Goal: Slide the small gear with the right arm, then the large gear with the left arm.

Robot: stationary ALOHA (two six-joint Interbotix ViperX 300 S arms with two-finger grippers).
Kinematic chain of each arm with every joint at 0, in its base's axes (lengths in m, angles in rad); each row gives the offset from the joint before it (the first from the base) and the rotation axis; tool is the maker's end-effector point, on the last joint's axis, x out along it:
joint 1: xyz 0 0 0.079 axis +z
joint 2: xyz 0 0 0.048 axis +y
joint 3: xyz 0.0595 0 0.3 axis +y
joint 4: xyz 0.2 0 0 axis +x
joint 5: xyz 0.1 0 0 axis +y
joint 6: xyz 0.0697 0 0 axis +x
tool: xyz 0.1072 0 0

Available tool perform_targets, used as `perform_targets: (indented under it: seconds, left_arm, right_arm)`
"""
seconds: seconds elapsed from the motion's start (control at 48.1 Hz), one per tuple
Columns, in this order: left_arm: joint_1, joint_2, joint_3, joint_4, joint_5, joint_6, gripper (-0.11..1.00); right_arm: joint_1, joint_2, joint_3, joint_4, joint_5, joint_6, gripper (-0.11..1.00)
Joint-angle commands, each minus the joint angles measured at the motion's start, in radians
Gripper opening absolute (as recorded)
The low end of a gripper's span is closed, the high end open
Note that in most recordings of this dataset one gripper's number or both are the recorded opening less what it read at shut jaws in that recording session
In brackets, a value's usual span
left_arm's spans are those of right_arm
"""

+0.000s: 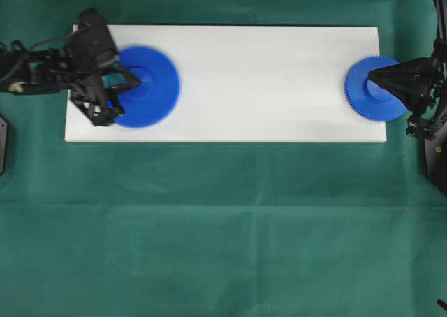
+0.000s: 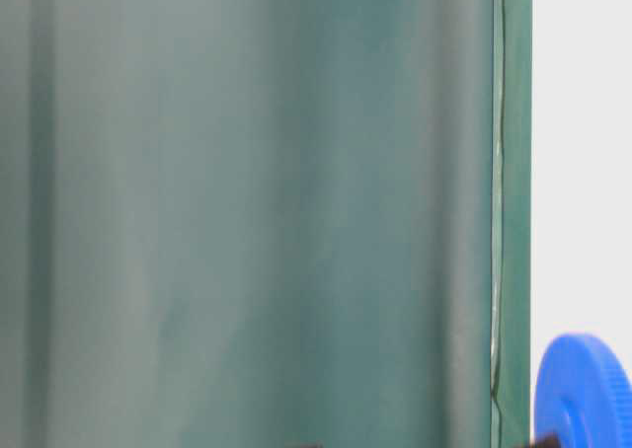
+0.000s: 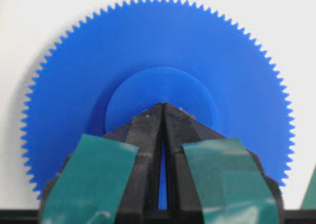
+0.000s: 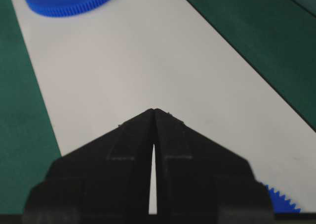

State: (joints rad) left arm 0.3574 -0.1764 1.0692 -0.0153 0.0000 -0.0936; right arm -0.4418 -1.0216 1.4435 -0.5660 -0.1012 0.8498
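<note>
Left gripper (image 3: 163,108): tips pressed together on large gear (image 1: 145,86) hub, to push it.
Right gripper (image 1: 374,76): part open, tip over small gear (image 1: 377,89).

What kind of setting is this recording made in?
Most likely a lab tabletop rig for robot trials, not a home or workshop: a green cloth covers the table, a plain white board serves as work surface, and two black arms meet blue gears, the left gripper and the right gripper.
</note>
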Motion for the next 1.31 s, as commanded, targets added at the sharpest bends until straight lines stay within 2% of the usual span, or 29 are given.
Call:
perform_targets:
  seconds: [0.0,0.312,0.748,1.289]
  left_arm:
    - [0.009,-0.04,0.046,-0.002,0.021,-0.002,-0.01]
    - [0.009,-0.143,0.094,-0.002,0.032,-0.002,-0.01]
    - [0.011,-0.127,0.048,-0.002,0.043,0.009,-0.01]
    - [0.003,-0.245,-0.028,0.0,0.087,0.014,-0.01]
  right_arm:
    - [0.002,0.0,-0.015,0.003,-0.011,-0.002,0.5]
    - [0.002,0.0,-0.015,0.003,-0.011,0.0,0.5]
    - [0.002,0.0,-0.017,0.003,-0.011,-0.002,0.5]
    - [0.003,0.0,-0.015,0.003,-0.011,0.0,0.5]
